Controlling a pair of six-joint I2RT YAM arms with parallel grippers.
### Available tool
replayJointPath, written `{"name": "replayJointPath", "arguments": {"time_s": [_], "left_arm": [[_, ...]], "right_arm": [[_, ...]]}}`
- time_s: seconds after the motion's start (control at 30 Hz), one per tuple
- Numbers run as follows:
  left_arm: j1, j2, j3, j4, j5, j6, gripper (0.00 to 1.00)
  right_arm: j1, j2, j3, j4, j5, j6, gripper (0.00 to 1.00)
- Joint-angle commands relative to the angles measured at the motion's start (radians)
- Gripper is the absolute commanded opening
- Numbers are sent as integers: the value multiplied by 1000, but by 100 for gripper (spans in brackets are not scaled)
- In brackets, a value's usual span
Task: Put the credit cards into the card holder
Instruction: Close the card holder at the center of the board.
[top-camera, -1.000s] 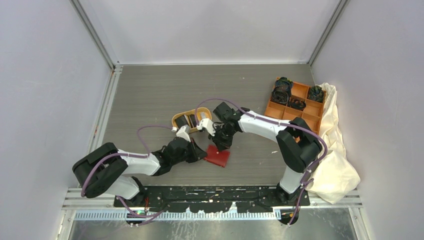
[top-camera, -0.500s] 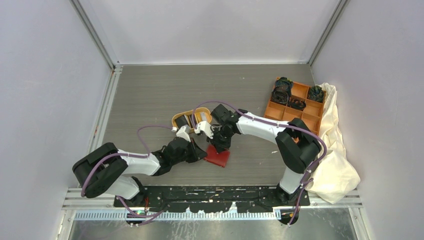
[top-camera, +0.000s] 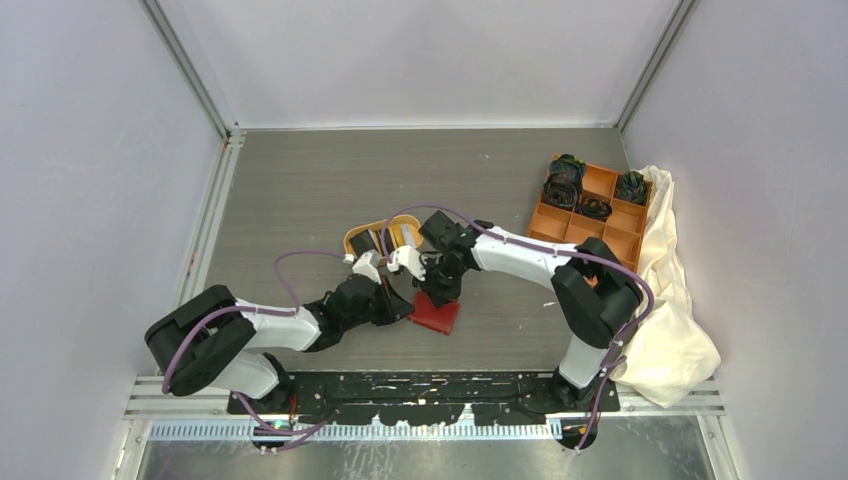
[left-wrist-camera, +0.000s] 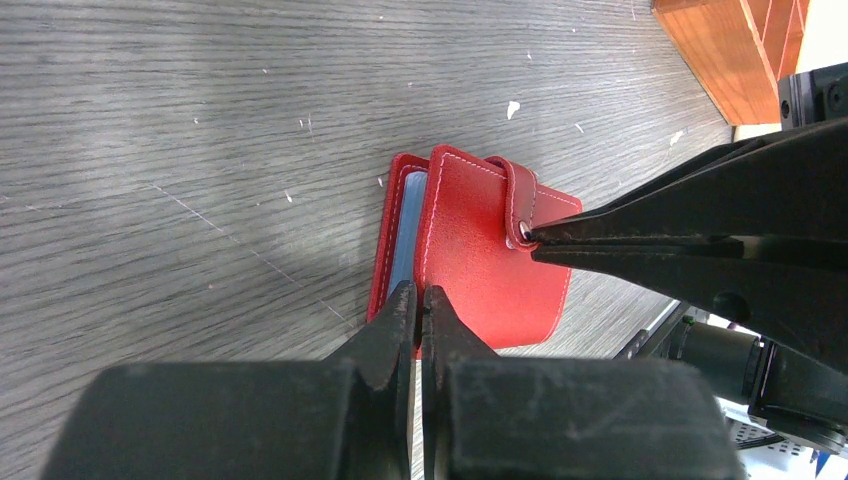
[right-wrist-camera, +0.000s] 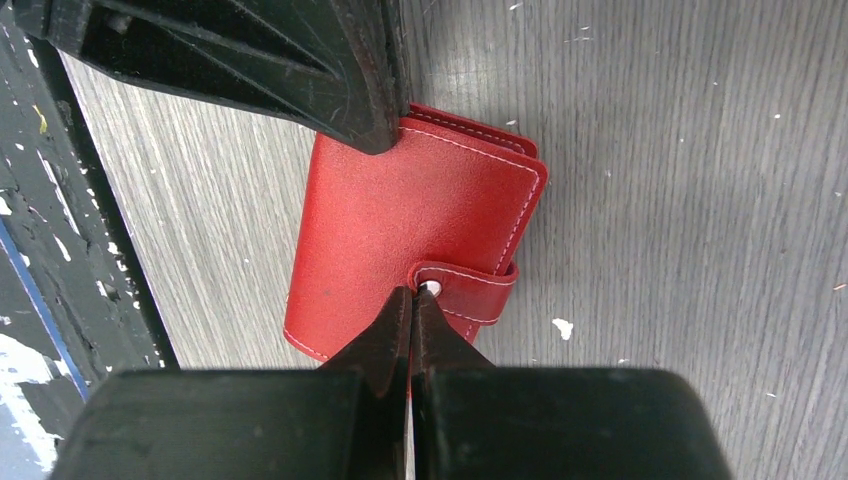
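Near the middle of the surface's near edge, we see the left gripper (left-wrist-camera: 420, 300) with its jaws pressed almost together. It pinches the edge of the cover of the card holder (left-wrist-camera: 480, 260). The cover stands slightly lifted, so a strip of pale blue lining (left-wrist-camera: 404, 235) shows. From the opposite side the right gripper (right-wrist-camera: 412, 300), fingers pressed together, touches its tips to the snap under the clasp tab (right-wrist-camera: 478, 288). We cannot tell whether the snap is undone. Farther in, the orange oval tray (top-camera: 350, 240) holds dark credit cards (top-camera: 364, 243), partly hidden by the right wrist and too small to count. The orange compartment box (top-camera: 545, 215) lies by the right edge, toward the far right corner.
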Motion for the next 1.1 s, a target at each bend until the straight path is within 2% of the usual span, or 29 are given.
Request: {"name": "replayJointPath", "arguments": {"time_s": [0.0,0.53,0.87,1.07], "left_arm": [[-3,-16,-3,22,-4,9,0],[-2,-31,-13,30,-10,7,0],[-3,-31,-25,56,-5,7,0],[-3,-13,-24,76,4,8,0]], "right_arm": [[23,-32,2,-20,4,-18,1],[78,7,0,-60,40,-54,1],[85,24,17,-10,94,28,1],[65,4,33,-25,72,35,2]]}}
